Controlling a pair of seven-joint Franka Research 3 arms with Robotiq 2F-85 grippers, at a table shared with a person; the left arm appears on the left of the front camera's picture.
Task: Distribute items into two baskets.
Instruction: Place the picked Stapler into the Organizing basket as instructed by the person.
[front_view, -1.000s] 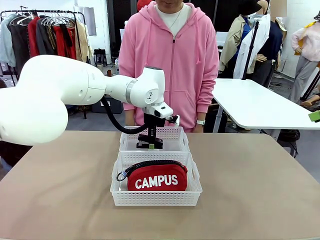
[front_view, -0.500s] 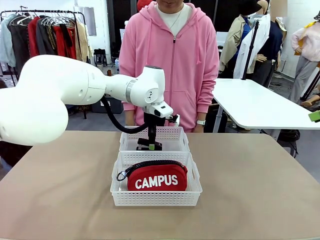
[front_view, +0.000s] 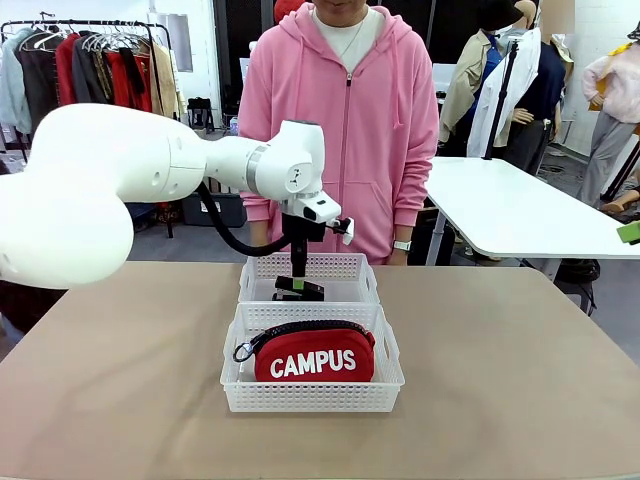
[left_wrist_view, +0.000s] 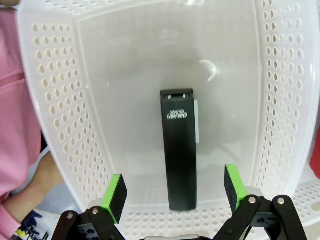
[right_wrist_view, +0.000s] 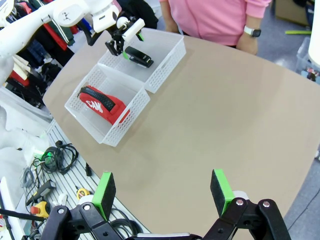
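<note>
Two baskets filled: my left pincer (left_wrist_view: 173, 192) hangs spread above the stapler (left_wrist_view: 179, 150), rigid, dense, best pinched across its narrow sides; pouch (front_view: 314, 353) soft.

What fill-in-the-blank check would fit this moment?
1. The stapler lies in the ____ basket.
2. The pouch bears the word ____.
3. The left gripper above the stapler is ____.
4. The person across the table wears a ____ hoodie.

Answers: far; CAMPUS; open; pink
</note>
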